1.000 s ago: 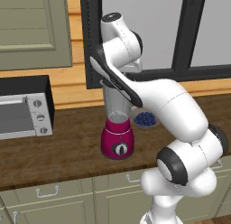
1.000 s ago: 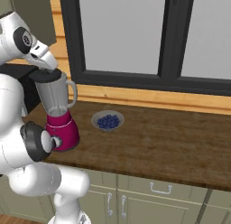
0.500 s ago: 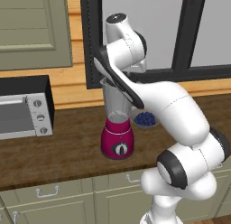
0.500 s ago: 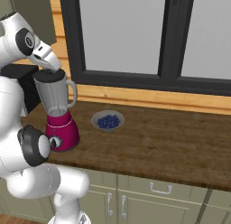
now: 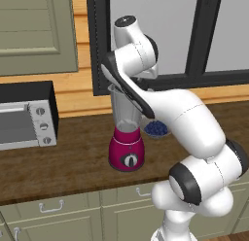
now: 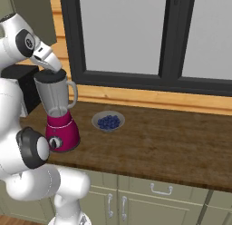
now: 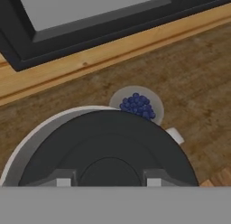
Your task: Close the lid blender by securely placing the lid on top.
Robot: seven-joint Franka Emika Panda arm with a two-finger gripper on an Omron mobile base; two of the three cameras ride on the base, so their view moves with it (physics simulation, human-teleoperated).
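The blender (image 6: pixel 59 119) stands on the wooden counter (image 6: pixel 172 147) with the black lid (image 6: pixel 49 76) at its jar rim, the arm's hand right above, a bowl of blueberries (image 6: pixel 108 122) just beside

My blender (image 5: pixel 127 138) stands on the counter (image 6: pixel 172 147), near its front edge. The lid (image 6: pixel 50 75) sits on top of the jar, and my hand is directly above it. From my hand camera, the lid (image 7: pixel 108 151) lies off-centre, leaving the jar's rim bare on the left, with the bowl of blueberries (image 7: pixel 136 105) just beyond it. That bowl (image 6: pixel 108 122) rests on the counter right of the blender and a little farther back. The microwave (image 5: pixel 24 116) stands well to the blender's left, below the wall cabinet (image 5: pixel 36 31). The window (image 6: pixel 149 33) runs behind the counter.
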